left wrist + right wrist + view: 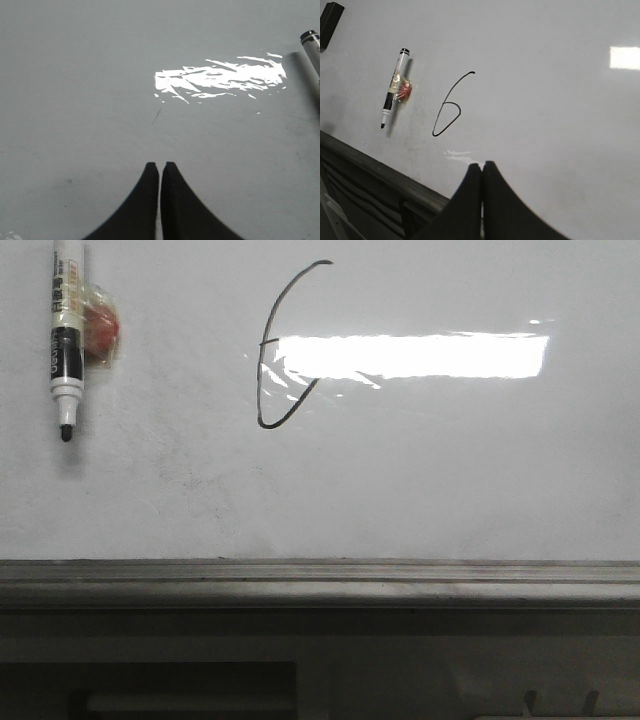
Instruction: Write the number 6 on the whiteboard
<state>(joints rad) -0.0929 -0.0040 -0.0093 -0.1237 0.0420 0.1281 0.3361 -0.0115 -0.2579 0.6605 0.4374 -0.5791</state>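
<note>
The number 6 [446, 107] reads complete on the whiteboard [450, 490]; marker [66, 340] parked left of it. Left gripper [160, 166] and right gripper [482, 165] both pressed together, empty. I'd keep clear, avoid smudging.

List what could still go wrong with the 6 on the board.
1. The number 6 looks fresh; the shut right claw sits well back from it but could smear the loop if it swings toward the whiteboard.
2. The marker pen hangs uncapped beside the digit; a bump could add stray ink.
3. Glare covers the loop in the front view, so checking it there may mislead.
</note>
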